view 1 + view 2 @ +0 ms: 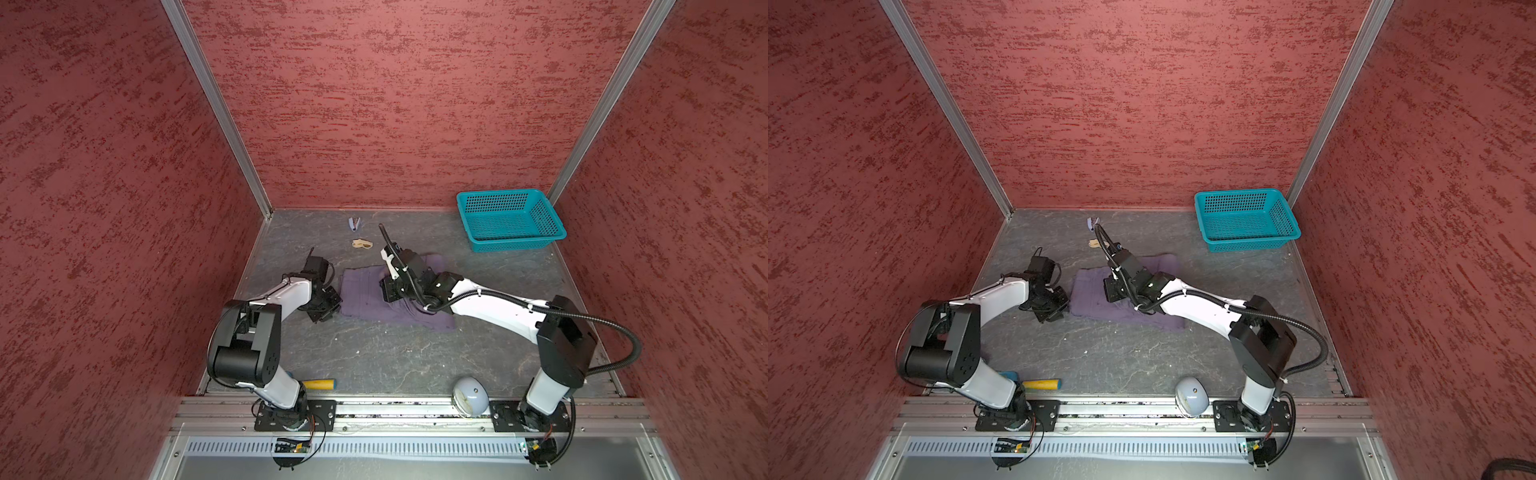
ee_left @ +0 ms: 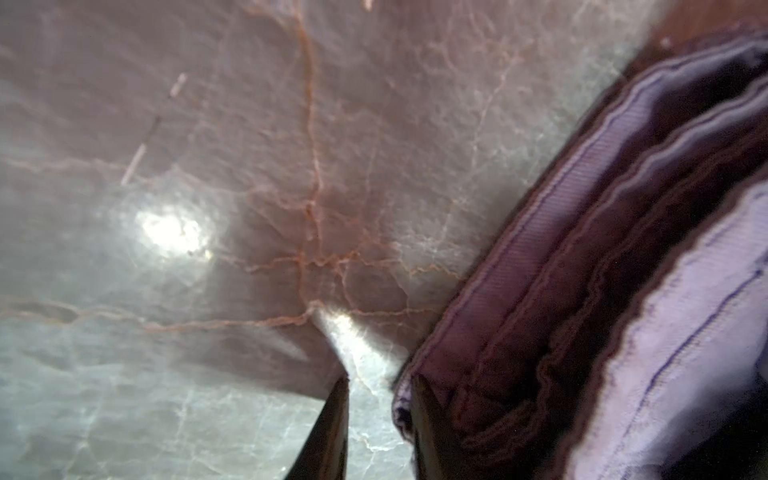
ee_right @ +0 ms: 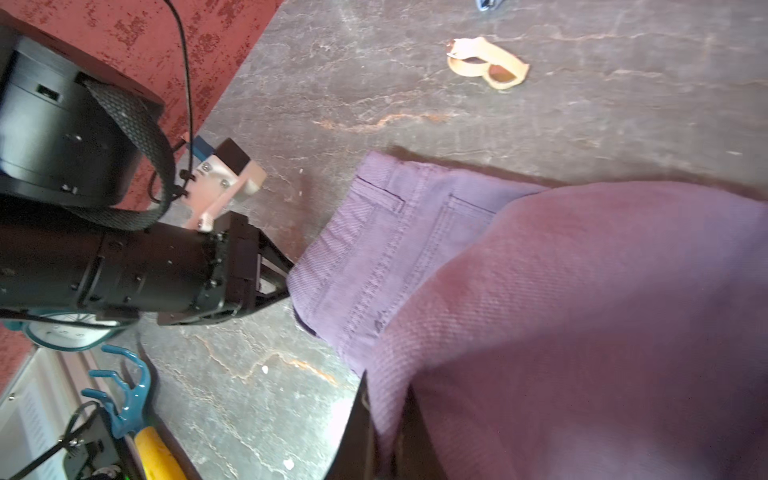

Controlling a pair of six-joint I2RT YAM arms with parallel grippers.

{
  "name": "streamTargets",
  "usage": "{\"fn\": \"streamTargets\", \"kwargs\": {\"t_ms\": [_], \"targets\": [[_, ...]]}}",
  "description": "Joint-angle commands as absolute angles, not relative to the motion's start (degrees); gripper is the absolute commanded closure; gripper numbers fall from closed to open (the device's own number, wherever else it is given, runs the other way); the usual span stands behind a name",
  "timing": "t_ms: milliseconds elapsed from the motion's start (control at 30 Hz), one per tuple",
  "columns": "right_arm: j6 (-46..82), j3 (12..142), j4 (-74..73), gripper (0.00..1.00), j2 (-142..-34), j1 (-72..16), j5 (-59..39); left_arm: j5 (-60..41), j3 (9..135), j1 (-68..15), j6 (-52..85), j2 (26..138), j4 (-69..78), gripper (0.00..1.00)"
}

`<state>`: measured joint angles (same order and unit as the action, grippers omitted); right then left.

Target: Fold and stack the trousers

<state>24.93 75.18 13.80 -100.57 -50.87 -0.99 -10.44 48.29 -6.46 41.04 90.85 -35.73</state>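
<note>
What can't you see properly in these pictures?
The purple cloth trousers: middle hidden under the right arm, both top views.
The left hand: left wrist view cuts it off; pinching cloth or not, unclear.
A tiny blue-white thing at the back: too small to name.

The trousers (image 1: 363, 297) are a muted purple with a fine woven rib, and look pinker in the right wrist view. The table (image 1: 374, 357) is grey, marbled with pale and rust veins. The walls (image 1: 374, 104) are pink, mottled with dark red. At the right of both top views is a teal basket (image 1: 515, 245), pierced in a grid. Low in the frame is a yellow handle (image 1: 318, 384). The arms (image 1: 490, 307) are white and black.
</note>
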Motion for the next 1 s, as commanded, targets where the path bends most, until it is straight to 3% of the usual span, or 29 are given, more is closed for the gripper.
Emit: {"fn": "streamTargets", "kwargs": {"t_ms": [0, 133, 333, 600, 833, 967], "targets": [[26.8, 79.1, 8.9, 1.00, -100.7, -51.4, -0.3, -10.8, 46.9, -7.6, 41.8, 94.0, -34.5, 0.72], [28.7, 79.6, 6.5, 1.00, -99.5, -51.4, 5.4, -11.1, 46.9, -8.0, 41.9, 94.7, -34.0, 0.72], [28.5, 82.8, 7.0, 0.98, -104.1, -53.6, 1.9, -11.0, 47.1, -8.1, 41.6, 95.8, -33.8, 0.72], [25.0, 84.1, 7.3, 0.61, -112.0, -58.4, -7.7, -9.9, 47.6, -7.8, 41.4, 96.1, -35.3, 0.67], [18.0, 78.0, 6.7, 0.51, -104.9, -58.2, -2.7, -5.5, 49.6, -4.5, 43.0, 88.4, -42.6, 0.57], [18.4, 72.0, 6.2, 0.54, -98.0, -54.7, -0.3, -3.6, 52.9, -5.4, 43.1, 82.0, -46.0, 0.52]]}}
